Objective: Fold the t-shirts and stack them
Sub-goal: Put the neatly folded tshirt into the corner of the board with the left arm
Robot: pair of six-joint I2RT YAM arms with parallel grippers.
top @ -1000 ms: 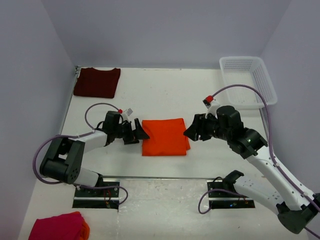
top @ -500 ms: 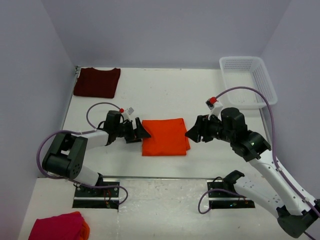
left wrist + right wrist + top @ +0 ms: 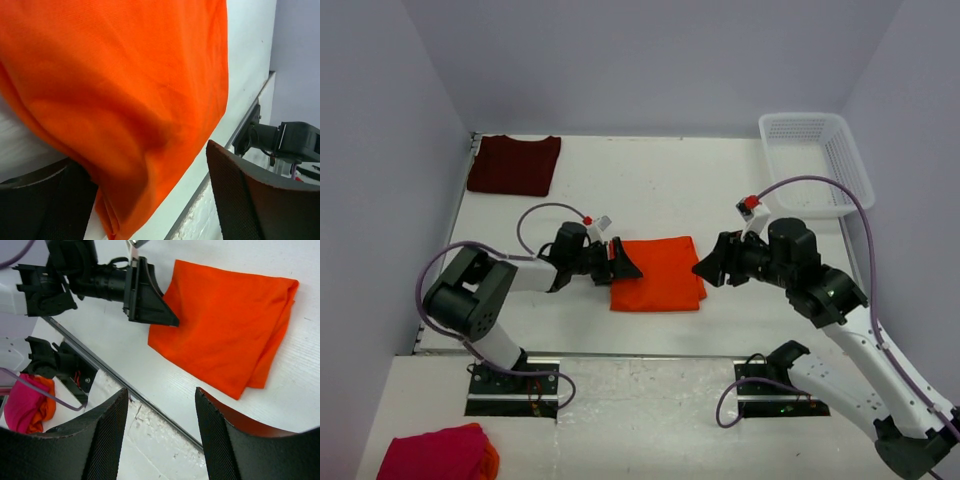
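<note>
Orange t-shirt (image 3: 658,272): we see it folded into a flat rectangle in the middle of the table (image 3: 650,190), between the two pincers.
Maroon t-shirt (image 3: 514,164): we find it lying flat in the far left corner, well apart from the orange one.
Left pincer (image 3: 625,264): released, jaws spread wide around the orange shirt's left edge.
Right pincer (image 3: 706,268): released and empty, held high above the table, off its right edge.
</note>
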